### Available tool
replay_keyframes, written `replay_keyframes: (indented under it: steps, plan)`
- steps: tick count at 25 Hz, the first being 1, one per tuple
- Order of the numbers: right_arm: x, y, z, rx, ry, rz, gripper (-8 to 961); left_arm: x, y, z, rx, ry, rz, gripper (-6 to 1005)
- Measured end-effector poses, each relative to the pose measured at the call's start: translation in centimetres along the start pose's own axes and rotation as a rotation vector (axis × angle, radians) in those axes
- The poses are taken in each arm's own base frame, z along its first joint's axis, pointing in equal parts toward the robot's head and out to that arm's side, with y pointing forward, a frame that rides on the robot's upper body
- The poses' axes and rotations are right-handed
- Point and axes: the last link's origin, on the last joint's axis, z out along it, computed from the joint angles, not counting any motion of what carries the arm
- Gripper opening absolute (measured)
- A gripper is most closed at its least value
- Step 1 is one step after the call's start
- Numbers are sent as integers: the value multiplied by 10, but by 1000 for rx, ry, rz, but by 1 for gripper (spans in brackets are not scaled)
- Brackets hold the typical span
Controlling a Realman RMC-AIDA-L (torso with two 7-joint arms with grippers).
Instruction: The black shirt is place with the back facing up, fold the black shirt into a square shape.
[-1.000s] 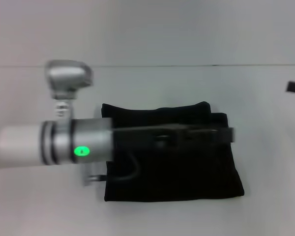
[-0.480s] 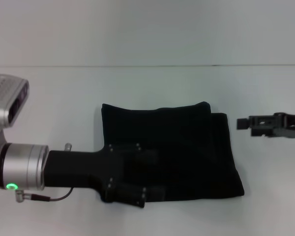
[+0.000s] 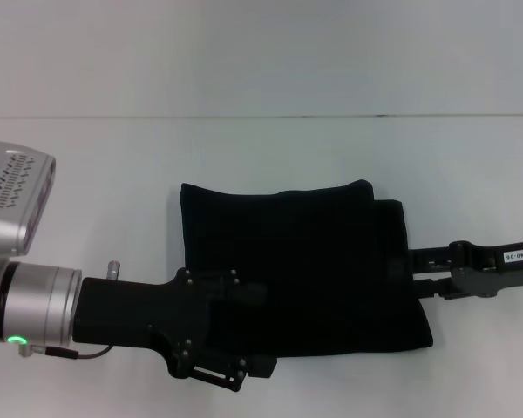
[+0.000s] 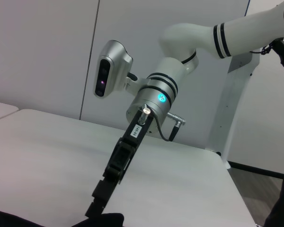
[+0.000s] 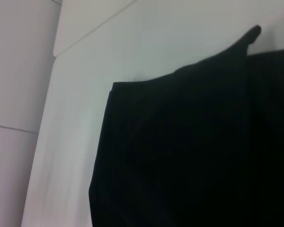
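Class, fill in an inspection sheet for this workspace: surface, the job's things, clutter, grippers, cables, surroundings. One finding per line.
Surface: white table, plain and flat.
Job's things: the black shirt lies folded into a rough rectangle at mid-table; a small point of cloth sticks up at its far right corner.
Clutter: nothing seen.
Grippers: left gripper sits low over the shirt's near left corner; right gripper reaches to the shirt's right edge and hovers a little above the cloth.
Cables: a thin dark cable loops by the left wrist; another by the right wrist.
Surroundings: pale panelled wall behind the table.
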Motion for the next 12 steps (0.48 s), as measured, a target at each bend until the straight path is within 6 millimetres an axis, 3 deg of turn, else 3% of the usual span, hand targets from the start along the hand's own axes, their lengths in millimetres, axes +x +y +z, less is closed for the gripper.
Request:
replay_keyframes:
  steps: [12]
  plan:
    - [3, -1, 12, 6, -10, 17, 826, -1, -3, 0, 21, -9, 2, 937]
